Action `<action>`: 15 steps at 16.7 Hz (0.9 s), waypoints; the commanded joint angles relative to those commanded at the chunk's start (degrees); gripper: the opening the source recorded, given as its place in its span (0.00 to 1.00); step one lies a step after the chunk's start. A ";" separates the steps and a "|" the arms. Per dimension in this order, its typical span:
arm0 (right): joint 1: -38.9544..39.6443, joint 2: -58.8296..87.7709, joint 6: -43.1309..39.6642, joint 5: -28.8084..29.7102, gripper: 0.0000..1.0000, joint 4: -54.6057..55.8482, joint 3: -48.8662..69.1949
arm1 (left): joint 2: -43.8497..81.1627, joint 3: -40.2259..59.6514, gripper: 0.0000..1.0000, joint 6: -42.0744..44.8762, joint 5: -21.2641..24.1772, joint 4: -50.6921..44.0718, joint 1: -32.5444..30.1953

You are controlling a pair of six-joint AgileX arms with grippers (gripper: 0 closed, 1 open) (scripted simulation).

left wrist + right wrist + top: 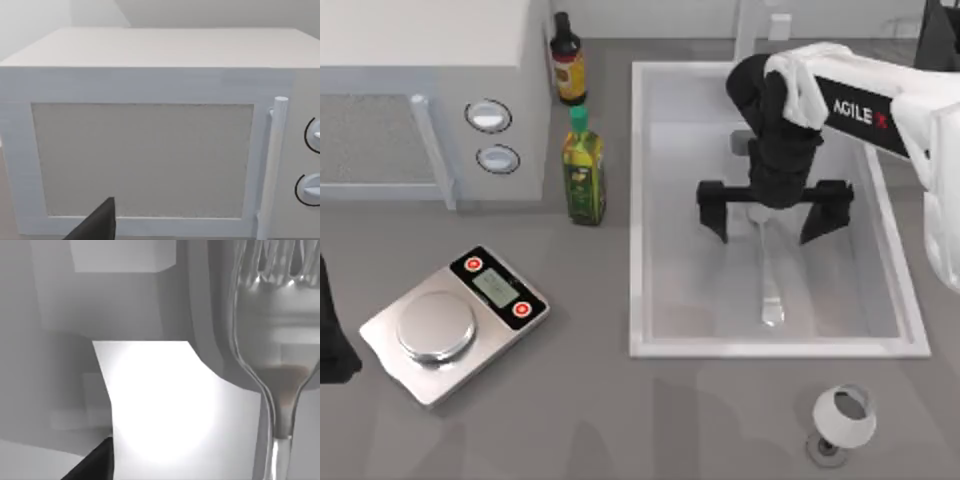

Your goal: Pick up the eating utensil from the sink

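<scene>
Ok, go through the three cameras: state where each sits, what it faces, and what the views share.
Top view: above the table, looking down on the sink; right gripper open astride the fork, left arm parked at the left edge.
Left wrist view: on the left arm, facing the microwave.
Right wrist view: on the right arm, close over the fork.
Shared: fork and microwave both reappear in the top view.

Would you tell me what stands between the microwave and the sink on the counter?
In the top view, two bottles stand between the microwave and the sink: a dark sauce bottle farther back and a green-capped oil bottle nearer.
</scene>
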 joint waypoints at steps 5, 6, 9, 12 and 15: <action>0.05 0.59 0.03 0.01 1.00 1.81 -1.75 | 0.00 0.00 1.00 0.00 0.00 0.00 0.00; 0.05 0.59 0.03 0.01 1.00 1.81 -1.75 | 0.00 0.00 1.00 0.00 0.00 0.00 0.00; 0.05 0.59 0.03 0.01 0.77 1.81 -1.75 | 0.00 0.00 1.00 0.00 0.00 0.00 0.00; 0.05 0.59 0.03 0.01 0.55 1.81 -1.75 | 0.00 0.00 1.00 0.00 0.00 0.00 0.00; 0.05 0.59 0.03 0.01 0.32 1.81 -1.75 | 0.00 0.00 1.00 0.00 0.00 0.00 0.00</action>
